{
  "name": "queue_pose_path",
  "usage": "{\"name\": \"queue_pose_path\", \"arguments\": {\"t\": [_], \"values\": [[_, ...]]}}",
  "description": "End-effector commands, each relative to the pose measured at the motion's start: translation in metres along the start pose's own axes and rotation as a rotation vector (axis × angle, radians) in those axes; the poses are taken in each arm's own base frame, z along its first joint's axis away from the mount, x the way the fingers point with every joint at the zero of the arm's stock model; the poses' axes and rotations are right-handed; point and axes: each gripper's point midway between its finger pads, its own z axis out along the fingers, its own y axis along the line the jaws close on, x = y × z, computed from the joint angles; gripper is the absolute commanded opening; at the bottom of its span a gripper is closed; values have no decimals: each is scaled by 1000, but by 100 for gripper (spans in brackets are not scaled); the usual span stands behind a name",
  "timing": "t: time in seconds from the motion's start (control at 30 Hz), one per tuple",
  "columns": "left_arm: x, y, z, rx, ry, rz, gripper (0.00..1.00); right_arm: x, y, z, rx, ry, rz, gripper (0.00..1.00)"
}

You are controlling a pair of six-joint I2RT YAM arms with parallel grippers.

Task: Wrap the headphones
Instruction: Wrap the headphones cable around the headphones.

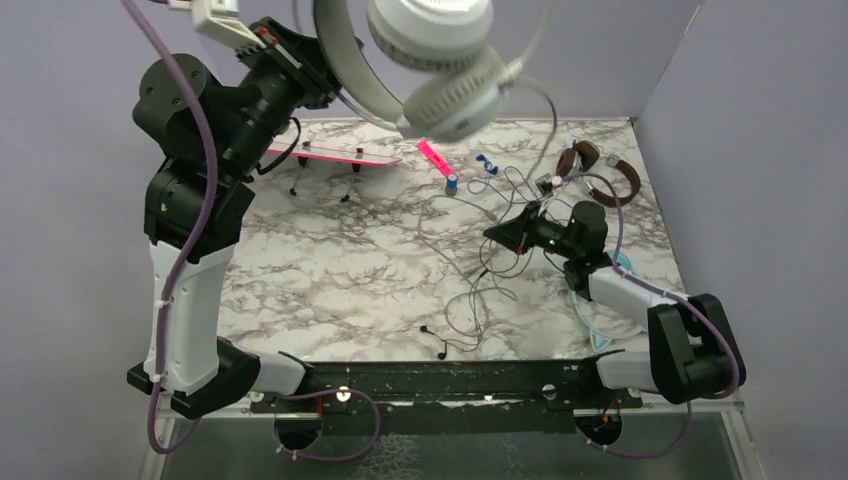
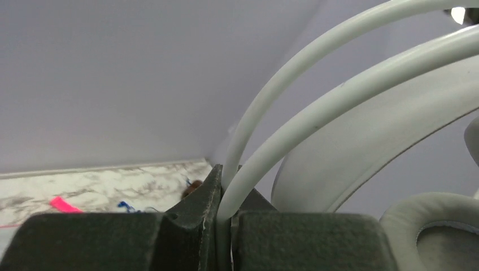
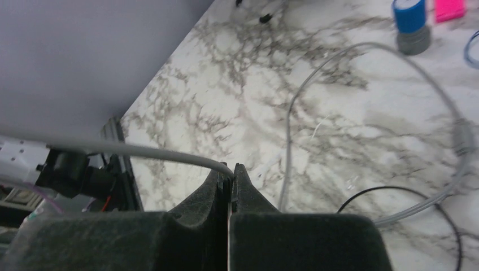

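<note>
The white-grey headphones hang high above the table's far side, with my left gripper raised beside their headband. In the left wrist view that gripper is shut on two pale hoops of their frame, and the broad headband and an ear pad sit just behind. The cord drops to the table in loose loops. My right gripper is low at mid right, shut on the grey cord. The brown headphones lie at the far right. The teal headphones are mostly hidden under my right arm.
A pink marker, a blue-capped small cylinder and a blue tie lie at the back. A pink-red strip lies at the back left. Thin grey cables trail near the front edge. Walls close off the back and right.
</note>
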Motion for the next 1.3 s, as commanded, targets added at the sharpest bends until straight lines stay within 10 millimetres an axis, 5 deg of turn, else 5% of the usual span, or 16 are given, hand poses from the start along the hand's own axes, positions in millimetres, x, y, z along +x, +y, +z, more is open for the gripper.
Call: {"name": "queue_pose_path", "arguments": {"t": [0.0, 0.27, 0.43, 0.63, 0.9, 1.13, 1.27], "values": [[78, -79, -40, 612, 377, 40, 0, -25, -15, 9, -19, 64, -120, 0], [202, -19, -102, 735, 770, 36, 0, -83, -43, 33, 98, 108, -215, 0], [271, 40, -123, 579, 961, 83, 0, -127, -77, 40, 292, 145, -282, 0], [343, 80, -145, 488, 1127, 145, 0, -194, -86, 52, 379, 109, -398, 0], [393, 106, -139, 349, 1194, 253, 0, -237, -84, 76, 359, 97, -419, 0], [417, 161, -115, 33, 1178, 332, 0, -247, -70, 98, 334, 113, -446, 0], [403, 131, -96, 153, 1009, 254, 0, -236, -69, 99, 320, 117, -405, 0]]}}
